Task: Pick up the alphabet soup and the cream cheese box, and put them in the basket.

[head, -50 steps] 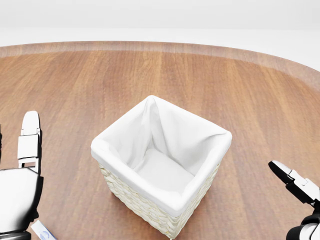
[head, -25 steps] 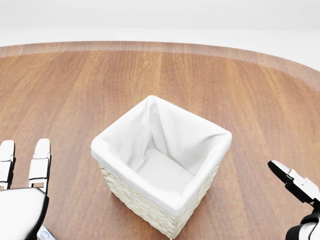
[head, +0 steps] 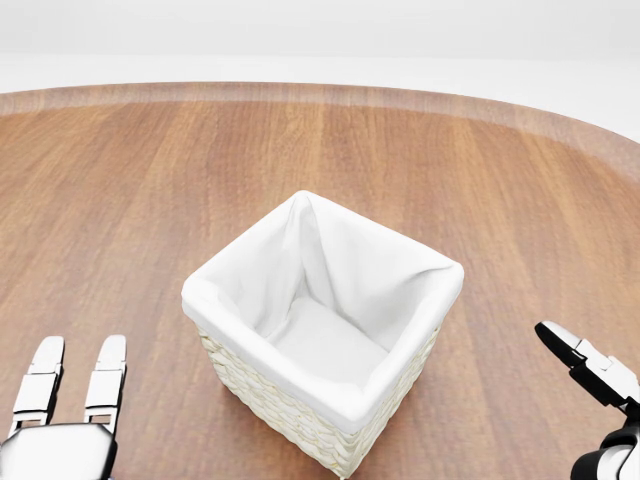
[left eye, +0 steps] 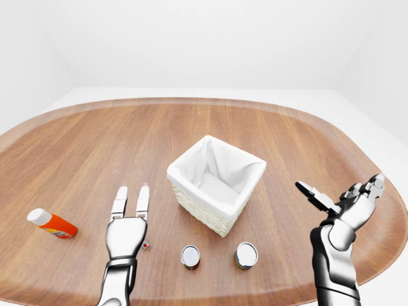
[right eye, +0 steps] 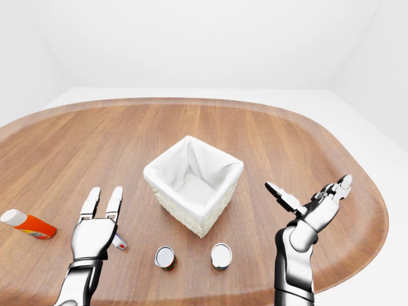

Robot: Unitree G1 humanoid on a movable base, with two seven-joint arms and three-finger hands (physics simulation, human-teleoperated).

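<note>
The wicker basket with a white cloth lining stands mid-table with nothing in it. Below it in the left-eye view stand two upright cans, one on the left and one on the right. From above I cannot tell which is the alphabet soup. A small white box with a red mark, likely the cream cheese, peeks out at the right edge of my left hand. That hand lies flat, fingers stretched, open. My right hand is raised at the right, open and holding nothing.
An orange bottle with a white cap lies on its side at the far left of the oval wooden table. The table's rounded edge runs close behind my right hand.
In the head view my left hand has slid down and to the right, and now covers the box corner seen earlier. The right hand and the basket have not moved.
</note>
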